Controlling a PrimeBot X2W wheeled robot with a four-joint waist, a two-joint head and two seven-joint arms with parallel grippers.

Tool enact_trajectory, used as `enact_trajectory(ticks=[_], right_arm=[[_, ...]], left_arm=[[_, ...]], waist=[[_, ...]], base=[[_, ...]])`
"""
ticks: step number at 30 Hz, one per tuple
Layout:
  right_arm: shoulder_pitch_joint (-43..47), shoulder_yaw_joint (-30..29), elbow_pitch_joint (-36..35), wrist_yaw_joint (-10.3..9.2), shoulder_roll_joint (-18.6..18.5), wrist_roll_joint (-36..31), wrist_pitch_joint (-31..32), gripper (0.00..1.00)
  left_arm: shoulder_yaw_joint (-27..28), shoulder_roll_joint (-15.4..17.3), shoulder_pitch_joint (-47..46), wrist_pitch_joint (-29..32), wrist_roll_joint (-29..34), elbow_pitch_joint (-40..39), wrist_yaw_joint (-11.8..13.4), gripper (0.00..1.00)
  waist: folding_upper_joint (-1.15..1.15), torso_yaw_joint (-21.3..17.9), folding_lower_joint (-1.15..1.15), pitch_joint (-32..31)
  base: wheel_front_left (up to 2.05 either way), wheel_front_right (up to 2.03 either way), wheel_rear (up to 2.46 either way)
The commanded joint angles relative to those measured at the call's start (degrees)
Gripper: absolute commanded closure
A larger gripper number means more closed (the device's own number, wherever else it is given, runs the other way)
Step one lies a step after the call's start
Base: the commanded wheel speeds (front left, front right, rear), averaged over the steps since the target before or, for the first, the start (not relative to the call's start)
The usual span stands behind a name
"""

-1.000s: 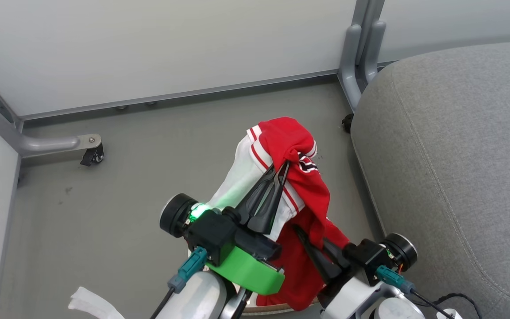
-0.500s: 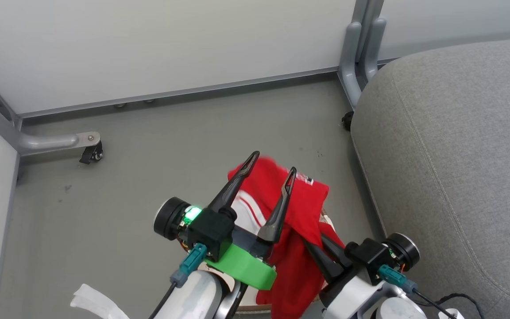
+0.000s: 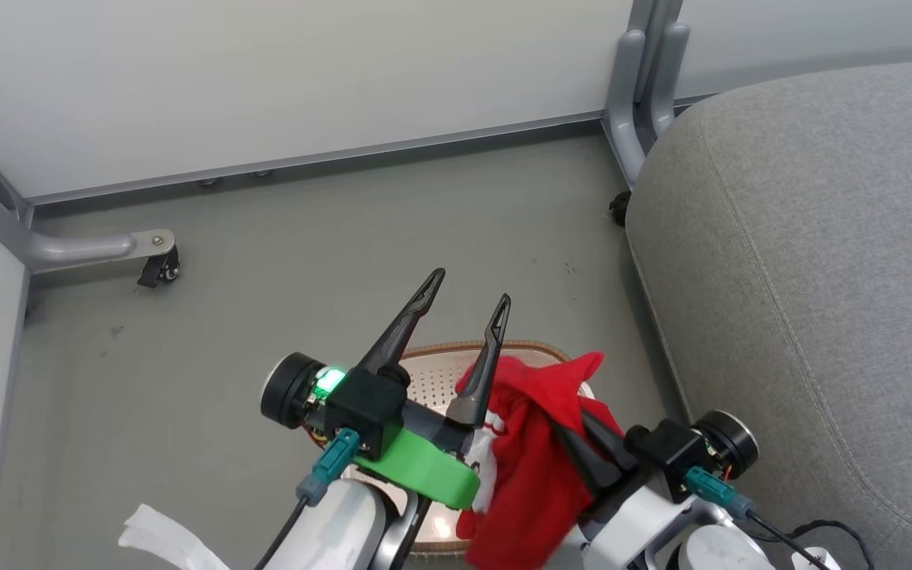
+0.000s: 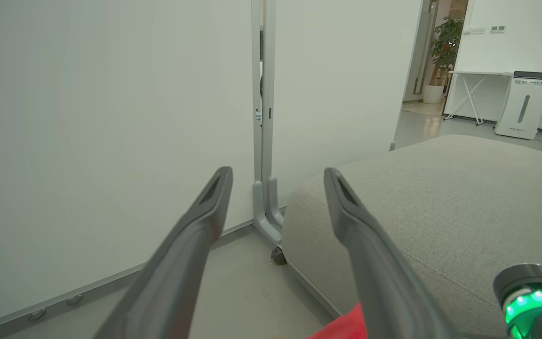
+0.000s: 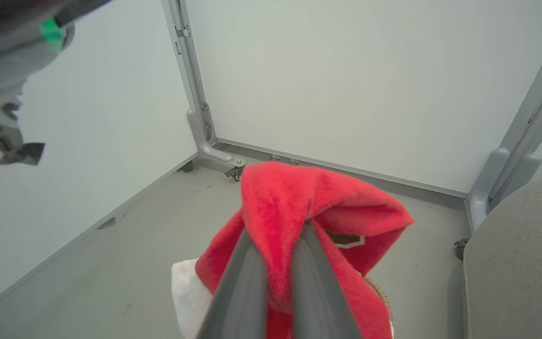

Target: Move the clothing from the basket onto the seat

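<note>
**Red clothing (image 3: 531,451) gripped over basket (image 3: 440,349)**

The right gripper (image 3: 575,431) clamps a fold of the clothing, which drapes over both its fingers (image 5: 247,282) above the basket, beside the seat (image 3: 804,277). The left gripper (image 3: 472,286), fingers spread and empty, angles upward.

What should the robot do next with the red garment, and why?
Probably lift and swing the right gripper rightward over the grey seat: it is shut on the red clothing, which hangs above the basket, and the left gripper is open and empty.

No legible text — logo (image 4: 533,82) on white floor unit (image 4: 525,108) too small.
</note>
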Motion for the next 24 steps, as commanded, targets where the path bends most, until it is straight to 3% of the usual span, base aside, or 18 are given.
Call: enact_trajectory(ticks=[1, 12, 19, 24], right_arm=[[-0.48, -0.41, -0.49, -0.10, -0.08, -0.19, -0.30, 1.00], [-2.24, -5.39, -5.35, -0.10, 0.87, -1.29, -0.30, 1.00], [-2.70, -8.18, -10.94, -0.10, 1.69, -2.00, -0.30, 1.00], [-2.30, -10.18, -14.60, -0.09, 2.06, -0.35, -0.29, 1.00]], left_arm=[[0.33, 0.03, -0.48, -0.03, 0.08, 0.31, -0.03, 0.00], [5.14, 0.10, -0.32, -0.02, 2.04, 1.54, 0.09, 0.00], [9.90, 1.10, 1.71, -0.03, 5.62, -0.69, 0.97, 0.00], [11.51, 2.39, 2.86, -0.03, 7.73, -1.05, -0.05, 0.00]], waist=[[0.21, -0.10, 0.00, 0.29], [0.21, -3.57, 0.00, 4.79], [0.21, -9.28, 0.00, 8.50], [0.21, -14.69, 0.00, 10.29]], base=[[0.00, 0.00, 0.00], [0.00, 0.00, 0.00], [0.00, 0.00, 0.00], [0.00, 0.00, 0.00]])
